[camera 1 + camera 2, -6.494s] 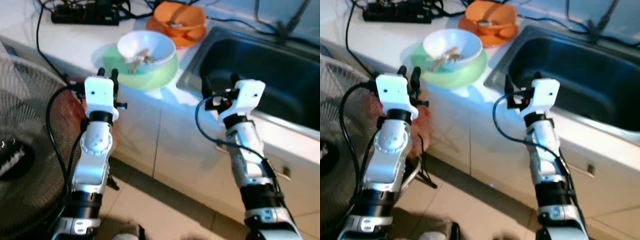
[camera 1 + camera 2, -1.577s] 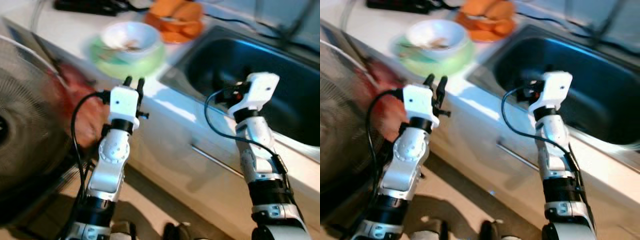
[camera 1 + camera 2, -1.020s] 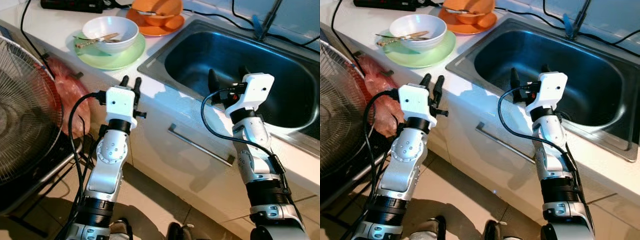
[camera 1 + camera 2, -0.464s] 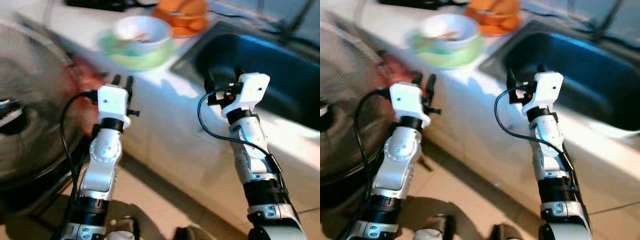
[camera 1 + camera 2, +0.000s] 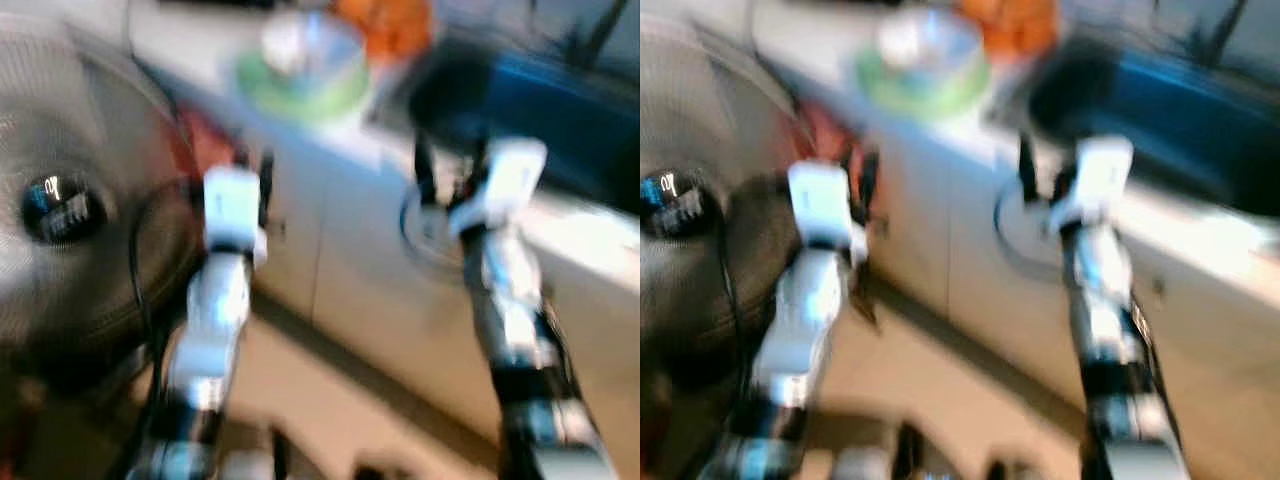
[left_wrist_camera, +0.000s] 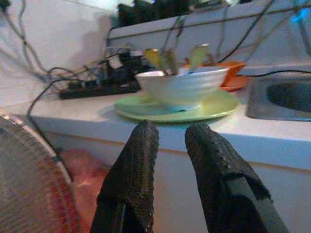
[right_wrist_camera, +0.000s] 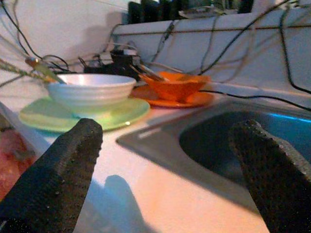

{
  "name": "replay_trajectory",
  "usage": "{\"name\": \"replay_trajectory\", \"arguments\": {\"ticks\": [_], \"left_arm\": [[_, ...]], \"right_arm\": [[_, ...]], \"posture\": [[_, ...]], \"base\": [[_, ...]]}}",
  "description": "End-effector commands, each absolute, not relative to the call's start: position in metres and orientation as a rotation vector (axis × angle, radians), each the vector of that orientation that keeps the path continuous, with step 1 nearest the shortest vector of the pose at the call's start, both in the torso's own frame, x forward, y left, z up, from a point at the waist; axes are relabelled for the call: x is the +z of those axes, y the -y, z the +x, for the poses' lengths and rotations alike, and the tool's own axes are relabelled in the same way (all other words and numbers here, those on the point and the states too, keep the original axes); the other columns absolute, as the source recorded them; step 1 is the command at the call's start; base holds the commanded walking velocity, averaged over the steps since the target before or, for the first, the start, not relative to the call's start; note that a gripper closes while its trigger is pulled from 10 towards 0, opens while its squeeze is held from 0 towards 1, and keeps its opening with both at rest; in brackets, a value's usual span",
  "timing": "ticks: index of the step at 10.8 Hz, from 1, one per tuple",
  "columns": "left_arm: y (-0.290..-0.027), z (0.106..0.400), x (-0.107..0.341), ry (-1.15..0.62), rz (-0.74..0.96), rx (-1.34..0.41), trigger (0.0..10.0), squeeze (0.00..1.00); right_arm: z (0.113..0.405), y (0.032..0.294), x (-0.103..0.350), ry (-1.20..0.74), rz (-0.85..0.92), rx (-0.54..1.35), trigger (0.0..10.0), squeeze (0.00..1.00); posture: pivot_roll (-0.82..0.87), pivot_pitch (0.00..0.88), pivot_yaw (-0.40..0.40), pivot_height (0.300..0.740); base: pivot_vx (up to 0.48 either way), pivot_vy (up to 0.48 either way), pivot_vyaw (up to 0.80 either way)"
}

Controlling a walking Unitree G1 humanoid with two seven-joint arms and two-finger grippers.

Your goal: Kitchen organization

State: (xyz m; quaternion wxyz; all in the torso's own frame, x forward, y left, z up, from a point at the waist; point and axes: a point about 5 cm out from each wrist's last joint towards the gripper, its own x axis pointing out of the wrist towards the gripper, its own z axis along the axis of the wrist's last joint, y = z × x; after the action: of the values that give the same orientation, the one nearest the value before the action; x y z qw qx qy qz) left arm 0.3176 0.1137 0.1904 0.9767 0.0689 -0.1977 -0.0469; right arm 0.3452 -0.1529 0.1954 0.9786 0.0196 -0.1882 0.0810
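Both silver arms are raised before the desk, each pincer pointed at its front edge. The left pincer is held empty with its ribbed black fingers a narrow gap apart; the right pincer is spread wide, also empty. A white ridged bowl holding utensils is set on a green plate, and an orange bowl on an orange plate stands beside the steel sink (the head views are blurred).

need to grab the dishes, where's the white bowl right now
The white bowl sits on the green plate on the counter, left of the sink, with the orange bowl just behind it.
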Motion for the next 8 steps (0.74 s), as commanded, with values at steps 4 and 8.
{"name": "replay_trajectory", "arguments": {"ticks": [4,8], "left_arm": [[-0.1147,0.3188,0.1884,0.38,0.154,-0.073,10.0,0.0],[-0.1148,0.3185,0.1897,0.388,0.158,-0.065,10.0,0.0]], "right_arm": [[0.3458,0.1562,0.1926,0.362,0.034,0.154,10.0,0.0],[0.3457,0.1561,0.1927,0.364,0.043,0.158,10.0,0.0]], "posture": [[0.07,0.171,-0.058,0.74],[0.07,0.173,-0.061,0.74]], "base": [[0.066,0.0,-0.36],[0.262,0.0,0.0]]}}
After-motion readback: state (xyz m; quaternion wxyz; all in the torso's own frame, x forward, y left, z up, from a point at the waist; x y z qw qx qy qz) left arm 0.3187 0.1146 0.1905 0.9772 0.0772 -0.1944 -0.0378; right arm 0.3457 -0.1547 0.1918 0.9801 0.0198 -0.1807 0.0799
